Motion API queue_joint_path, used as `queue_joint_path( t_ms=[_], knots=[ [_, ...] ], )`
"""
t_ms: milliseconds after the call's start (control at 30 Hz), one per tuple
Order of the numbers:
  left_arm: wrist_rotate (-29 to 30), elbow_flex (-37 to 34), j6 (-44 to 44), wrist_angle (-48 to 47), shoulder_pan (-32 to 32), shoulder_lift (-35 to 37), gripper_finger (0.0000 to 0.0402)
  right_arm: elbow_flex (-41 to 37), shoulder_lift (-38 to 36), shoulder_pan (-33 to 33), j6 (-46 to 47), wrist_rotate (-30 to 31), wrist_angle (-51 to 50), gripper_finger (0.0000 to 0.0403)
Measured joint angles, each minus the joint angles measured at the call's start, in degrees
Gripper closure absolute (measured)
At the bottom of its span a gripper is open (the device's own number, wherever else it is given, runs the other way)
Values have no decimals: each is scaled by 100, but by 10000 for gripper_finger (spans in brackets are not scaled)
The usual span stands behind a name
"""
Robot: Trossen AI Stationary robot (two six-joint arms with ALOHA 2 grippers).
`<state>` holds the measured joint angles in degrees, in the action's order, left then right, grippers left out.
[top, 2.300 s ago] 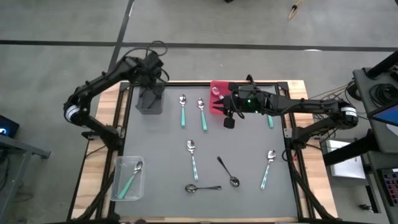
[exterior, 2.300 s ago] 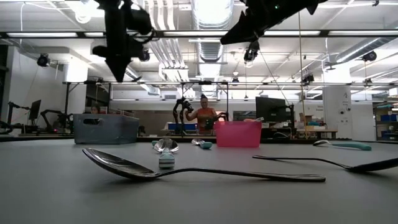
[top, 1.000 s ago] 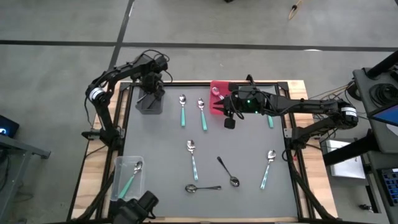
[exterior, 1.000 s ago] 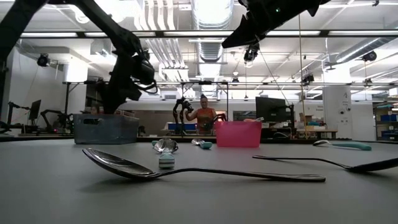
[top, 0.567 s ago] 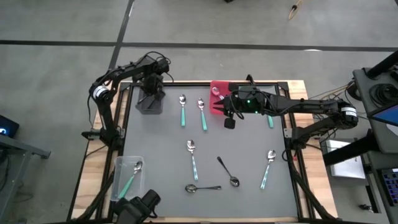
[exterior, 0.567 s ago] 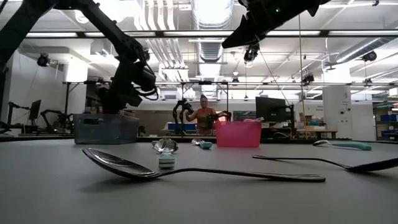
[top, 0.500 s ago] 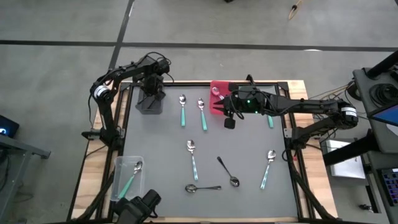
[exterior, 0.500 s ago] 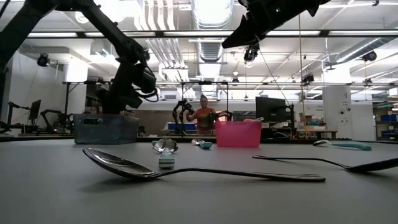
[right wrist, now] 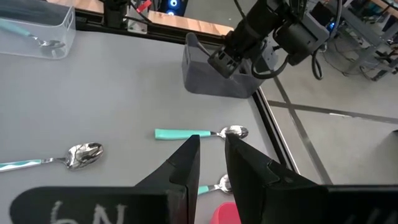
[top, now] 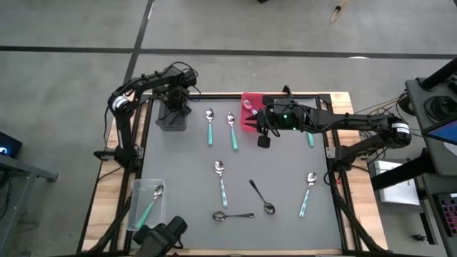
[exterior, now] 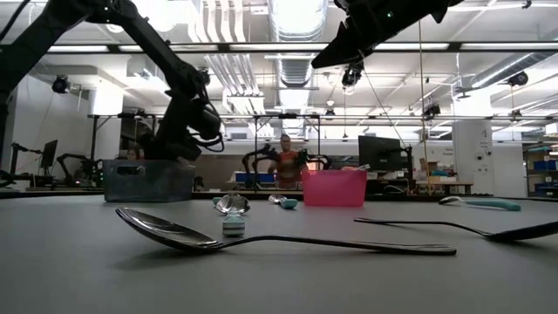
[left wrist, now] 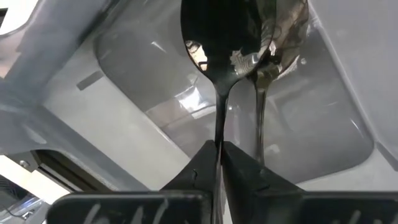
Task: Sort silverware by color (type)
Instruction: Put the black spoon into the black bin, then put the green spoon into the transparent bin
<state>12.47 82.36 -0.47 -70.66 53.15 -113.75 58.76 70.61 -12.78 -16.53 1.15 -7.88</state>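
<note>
Since the earlier frames, the left arm has swung from above the table's far-left corner down into the grey bin (top: pixel 172 116). The right arm and the loose spoons have not moved.

Left gripper (left wrist: pixel 219 163): I read its fingers as pressed together on the thin handle of a black spoon (left wrist: pixel 219 37), whose bowl hangs inside the grey bin beside a second dark spoon (left wrist: pixel 283 31) already lying there. The held spoon is not yet released.

Right gripper (top: pixel 263 139): it hovers near the red bin (top: pixel 249 108) at the far edge. In its wrist view the fingers (right wrist: pixel 185 163) stand slightly apart with nothing between them.

Progress, as I judge it:
- Grey bin: one dark spoon deposited, one about to be.
- Clear bin (top: pixel 145 205), near-left corner: holds at least one teal spoon (top: pixel 151 203).
- Red bin: something pale shows inside; I cannot tell what.

Left on the mat:
- Two teal spoons (top: pixel 210 126) side by side near the grey bin.
- One teal spoon at centre (top: pixel 221 180).
- One at near right (top: pixel 308 191).
- One partly hidden under the right arm.
- Two dark spoons (top: pixel 261 196) near the front edge.

Most of the sorting is still to do.
</note>
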Motion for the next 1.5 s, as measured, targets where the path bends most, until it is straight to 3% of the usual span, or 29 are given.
queue_joint_path(
  t_ms=[500,833,1200,1500],
  knots=[
    [3,1,-14,62,-13,12,375,0,0,0,0,0,-32,335],
    [2,1,-153,285,-427,665,374,0,0,0,0,0,-30,335],
    [0,-206,-354,1296,-1868,1781,374,0,0,0,96,-2,10,335],
    [-3,-1388,-504,2214,-3366,3066,374,2,2,0,313,-2,205,335]
  ],
)
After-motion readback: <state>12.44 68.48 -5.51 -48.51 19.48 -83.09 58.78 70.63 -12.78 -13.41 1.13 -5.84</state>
